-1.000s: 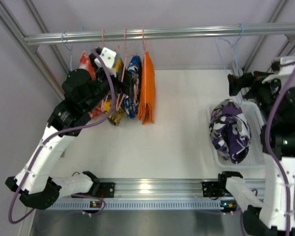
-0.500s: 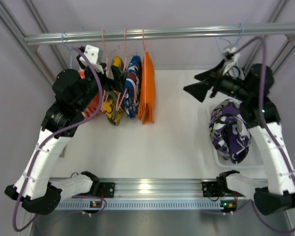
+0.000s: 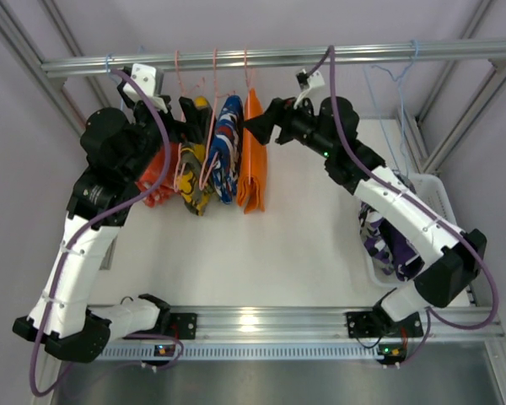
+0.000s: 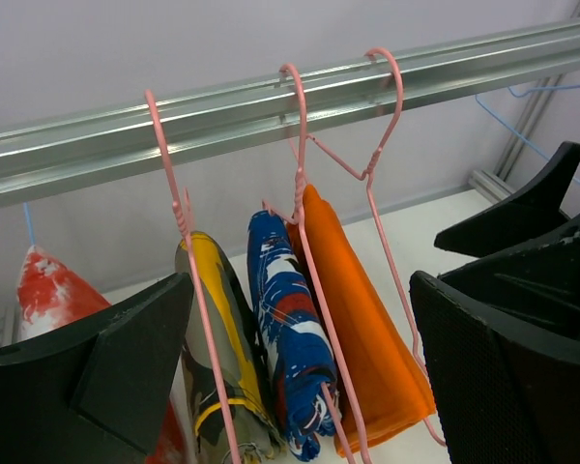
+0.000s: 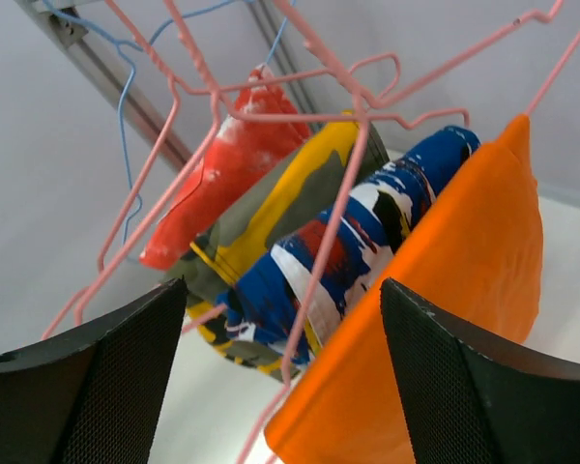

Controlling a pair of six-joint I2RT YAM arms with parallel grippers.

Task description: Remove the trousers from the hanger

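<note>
Hovering released and empty, the right gripper (image 3: 258,128) faces the orange trousers (image 3: 252,164) on their pink hanger (image 4: 372,166) near the far edge, likely lining up a pull. The left gripper (image 3: 192,114), also spread, waits beside, while the purple-and-white patterned garment lies in the basket (image 3: 438,198) at the right edge.

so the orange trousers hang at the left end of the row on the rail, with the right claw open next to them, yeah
Not the left end: the top view shows the orange trousers at the right end of the row on the rail, beside the blue patterned garment. The right claw is open next to them.
</note>
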